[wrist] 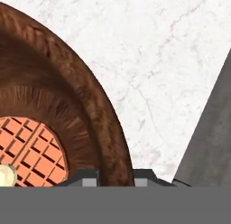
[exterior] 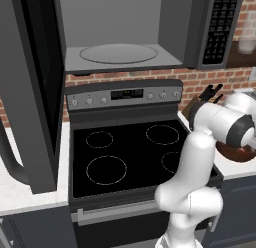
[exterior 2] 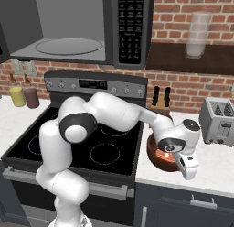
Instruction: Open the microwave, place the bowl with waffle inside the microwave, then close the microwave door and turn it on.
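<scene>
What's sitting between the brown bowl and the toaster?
Nothing: in the right base view, bare white counter lies between the bowl and the toaster, though the robot's hand hangs over that stretch.

Left base view: from behind and left of the arm, facing forward and down over the stove (exterior: 125, 157), with the open microwave (exterior: 120, 52) above. Right base view: from behind and right, facing the same stove (exterior 2: 91, 143) and microwave (exterior 2: 68, 38), plus the counter (exterior 2: 215, 166) further right. Hand view: very near, looking straight down on the bowl (wrist: 99, 110) rim and counter (wrist: 158, 60).
</scene>
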